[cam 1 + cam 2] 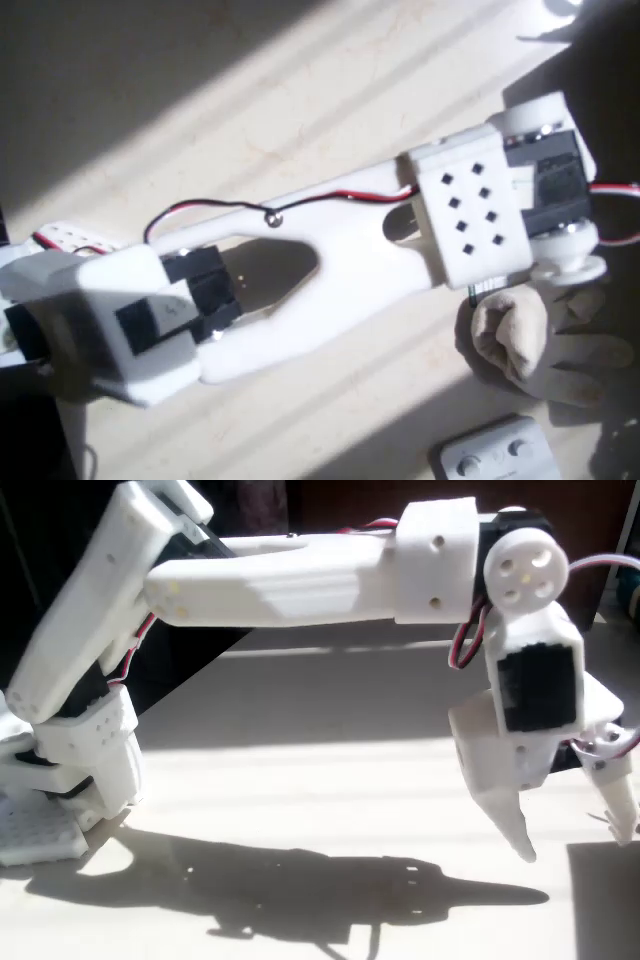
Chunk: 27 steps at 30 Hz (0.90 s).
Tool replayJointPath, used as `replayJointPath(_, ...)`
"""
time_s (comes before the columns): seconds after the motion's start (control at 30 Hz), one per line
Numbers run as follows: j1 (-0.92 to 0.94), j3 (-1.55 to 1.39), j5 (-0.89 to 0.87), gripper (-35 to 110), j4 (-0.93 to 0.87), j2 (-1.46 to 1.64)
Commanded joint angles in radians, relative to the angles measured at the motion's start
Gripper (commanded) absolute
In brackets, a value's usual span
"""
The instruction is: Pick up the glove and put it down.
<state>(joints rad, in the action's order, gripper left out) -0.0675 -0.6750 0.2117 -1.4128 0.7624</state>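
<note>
The cream-beige glove [522, 338] lies crumpled on the pale table at the lower right of the overhead view, partly in shadow, just below the arm's wrist block [472, 212]. That block covers the fingers from above. In the fixed view my gripper [574, 840] points down at the right, its tips a little above the table. Its two white fingers [512, 825] stand apart with nothing between them, so it is open.
A flat white device with round buttons [497, 455] lies at the bottom edge, close below the glove. The arm's base [60, 780] stands at the left. The arm's long shadow [300, 880] falls across the sunlit table [200, 120].
</note>
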Motion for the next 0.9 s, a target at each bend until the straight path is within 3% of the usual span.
replayJointPath(0.0, -0.017, 0.017, -0.014, 24, 0.028, -0.023)
replayJointPath(0.37, -0.018, 0.017, -0.012, 21, 0.071, -0.043)
replayJointPath(0.63, -0.02, 0.012, 0.0, -1, 0.071, -0.043)
replayJointPath(0.87, -0.017, 0.009, 0.002, 1, 0.071, -0.041)
